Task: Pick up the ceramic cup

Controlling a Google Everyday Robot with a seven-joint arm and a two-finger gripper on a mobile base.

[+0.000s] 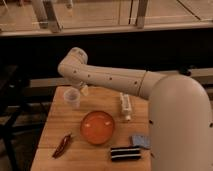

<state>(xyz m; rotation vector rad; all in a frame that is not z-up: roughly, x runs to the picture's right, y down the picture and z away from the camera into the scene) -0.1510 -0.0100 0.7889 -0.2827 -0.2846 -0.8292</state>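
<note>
Though partly hidden, the gripper (82,90) hangs seemingly unclenched just beside the ceramic cup (73,98).

Nothing I can actually read on my feed here. The slim white bottle (125,105) has some darker marks on its side, maybe a label, but it's just a smudge to me. The dark packet (125,153) near the front edge only shows pale stripes, no letters I can make out. Same for the gripper (78,91), sitting right at the ceramic cup (72,98): no lettering I can read on either
</note>
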